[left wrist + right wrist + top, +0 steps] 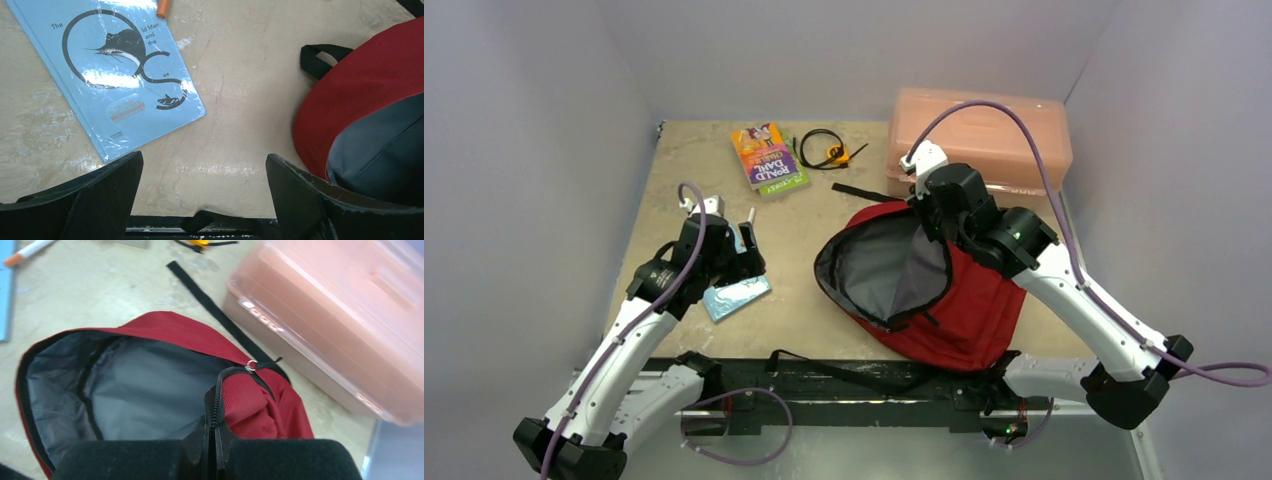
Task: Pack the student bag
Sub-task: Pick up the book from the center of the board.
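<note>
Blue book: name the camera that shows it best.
Left wrist view: the blue book lies flat with nearly its whole cover and title visible. The top external view shows it small, partly hidden under the left arm. The right wrist view catches only a thin sliver at its left edge.

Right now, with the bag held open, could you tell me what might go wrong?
The right gripper pinches only the zipper edge of the student bag; it could slip, letting the mouth sag shut. The blue book lies flat, so the open left gripper may just push it.
</note>
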Robot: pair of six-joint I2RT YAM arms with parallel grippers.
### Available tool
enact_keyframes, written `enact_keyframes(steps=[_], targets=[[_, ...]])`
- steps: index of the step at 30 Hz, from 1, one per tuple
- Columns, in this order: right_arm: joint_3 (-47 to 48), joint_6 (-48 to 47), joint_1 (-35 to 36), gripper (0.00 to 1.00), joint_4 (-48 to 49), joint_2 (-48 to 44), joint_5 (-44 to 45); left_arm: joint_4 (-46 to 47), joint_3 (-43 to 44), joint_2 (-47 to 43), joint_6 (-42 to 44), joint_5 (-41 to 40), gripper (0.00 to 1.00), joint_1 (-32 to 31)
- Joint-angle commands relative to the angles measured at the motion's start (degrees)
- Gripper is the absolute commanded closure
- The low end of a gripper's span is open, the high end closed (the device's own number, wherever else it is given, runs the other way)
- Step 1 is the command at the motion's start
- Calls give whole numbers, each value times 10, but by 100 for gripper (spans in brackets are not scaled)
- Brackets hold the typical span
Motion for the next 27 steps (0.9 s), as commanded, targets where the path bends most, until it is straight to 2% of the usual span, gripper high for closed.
enact_keyframes(steps=[1, 7, 10, 14, 19, 24, 27], targets=[[-35, -36, 1, 100, 128, 19, -120, 20, -8, -3, -52, -25, 6, 4], [-36, -13, 1, 100, 173, 86, -182, -16, 19, -12, -51, -70, 2, 9], [-54, -1, 1, 100, 195, 84, -210, -1, 44, -1, -39, -51, 0, 33], [-89, 25, 1, 100, 216, 68, -236, 114, 59, 61, -58, 74, 0, 123], [-99, 25, 1, 100, 204, 35, -227, 312, 67, 209, -174, 214, 0, 229], [-110, 25, 1, 100, 194, -9, -220, 456, 117, 335, -258, 269, 2, 262], [-117, 25, 1, 100, 190, -34, -219, 474, 157, 397, -247, 207, 3, 259]])
